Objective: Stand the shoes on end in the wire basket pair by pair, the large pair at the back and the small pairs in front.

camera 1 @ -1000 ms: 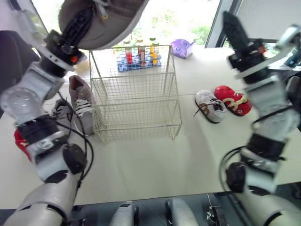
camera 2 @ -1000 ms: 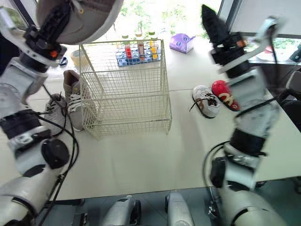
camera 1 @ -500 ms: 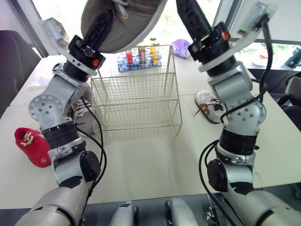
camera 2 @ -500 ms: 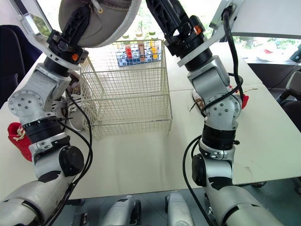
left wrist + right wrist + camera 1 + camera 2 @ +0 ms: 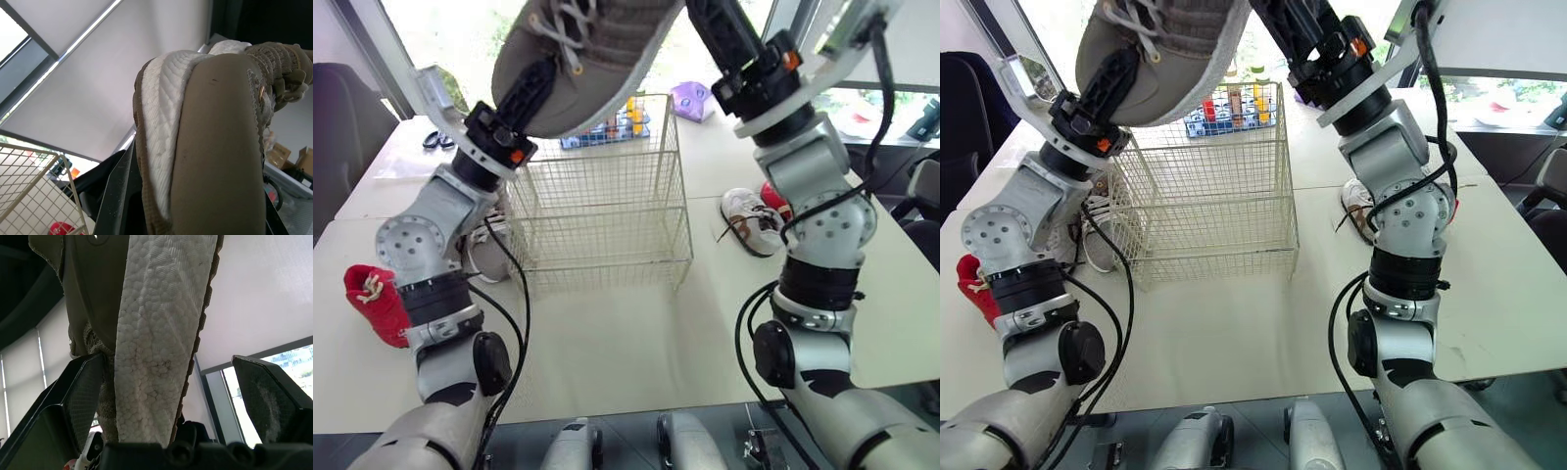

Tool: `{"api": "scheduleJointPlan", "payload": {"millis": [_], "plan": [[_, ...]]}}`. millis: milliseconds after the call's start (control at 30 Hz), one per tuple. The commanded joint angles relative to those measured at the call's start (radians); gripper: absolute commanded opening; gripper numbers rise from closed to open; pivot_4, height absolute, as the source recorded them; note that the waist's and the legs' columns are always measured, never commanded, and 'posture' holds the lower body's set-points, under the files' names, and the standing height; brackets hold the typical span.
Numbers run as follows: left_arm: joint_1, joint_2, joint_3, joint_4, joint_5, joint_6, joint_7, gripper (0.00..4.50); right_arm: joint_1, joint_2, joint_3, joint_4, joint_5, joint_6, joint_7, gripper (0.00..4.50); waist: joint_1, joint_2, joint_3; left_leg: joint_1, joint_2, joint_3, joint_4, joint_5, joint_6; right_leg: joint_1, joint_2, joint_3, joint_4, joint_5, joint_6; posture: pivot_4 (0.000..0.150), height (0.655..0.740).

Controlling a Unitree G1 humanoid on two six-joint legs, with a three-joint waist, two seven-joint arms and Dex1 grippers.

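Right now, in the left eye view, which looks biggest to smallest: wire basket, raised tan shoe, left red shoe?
Wire basket; tan shoe (nearer the camera, so that order is unsure); left red shoe smallest.

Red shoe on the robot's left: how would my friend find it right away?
Find the wire basket in the middle of the white table. Look to the robot's left, past the pale shoes beside the basket, and the red shoe lies off by itself. It is bright red with a pale lace, the only red one on that side.
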Motion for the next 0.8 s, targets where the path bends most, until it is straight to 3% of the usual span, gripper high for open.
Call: {"api": "scheduleJointPlan", "payload": {"millis": [33, 400, 500, 633, 733, 800], "plan": [[-0.015, 0.024, -0.043, 0.004, 0.01, 0.001, -0.022, 0.69, -0.018, -0.031, -0.013, -0.057, 0.104, 0.056, 0.037, 4.45, 0.001, 0.0, 0.0, 0.0, 0.0, 0.0, 0.0, 0.0, 0.0, 0.0, 0.0, 0.0, 0.0, 0.0, 0.0, 0.15, 0.74], [-0.006, 0.085, -0.117, 0.011, 0.061, 0.003, -0.116, 0.69, 0.003, -0.117, -0.009, -0.04, 0.117, 0.116, 0.09, 4.45, -0.001, 0.0, 0.0, 0.0, 0.0, 0.0, 0.0, 0.0, 0.0, 0.0, 0.0, 0.0, 0.0, 0.0, 0.0, 0.15, 0.74], [0.006, 0.084, -0.12, 0.006, 0.065, 0.003, -0.118, 0.69, 0.004, -0.124, -0.015, -0.033, 0.11, 0.11, 0.096, 3.62, 0.0, 0.0, 0.0, 0.0, 0.0, 0.0, 0.0, 0.0, 0.0, 0.0, 0.0, 0.0, 0.0, 0.0, 0.0, 0.15, 0.74], [0.017, 0.087, -0.126, 0.0, 0.076, 0.004, -0.124, 0.69, -0.021, -0.075, 0.032, -0.039, 0.071, 0.09, 0.078, 2.01, -0.001, 0.0, 0.0, 0.0, 0.0, 0.0, 0.0, 0.0, 0.0, 0.0, 0.0, 0.0, 0.0, 0.0, 0.0, 0.15, 0.74], [0.022, 0.093, -0.13, -0.004, 0.083, 0.005, -0.125, 0.69, -0.025, -0.075, 0.032, -0.043, 0.066, 0.094, 0.087, 1.79, 0.0, 0.0, 0.0, 0.0, 0.0, 0.0, 0.0, 0.0, 0.0, 0.0, 0.0, 0.0, 0.0, 0.0, 0.0, 0.15, 0.74], [0.023, 0.104, -0.138, -0.005, 0.072, 0.029, -0.14, 1.72, -0.027, -0.078, 0.034, -0.044, 0.061, 0.095, 0.09, 1.79, 0.001, 0.0, 0.0, 0.0, 0.0, 0.0, 0.0, 0.0, 0.0, 0.0, 0.0, 0.0, 0.0, 0.0, 0.0, 0.15, 0.74]]}}
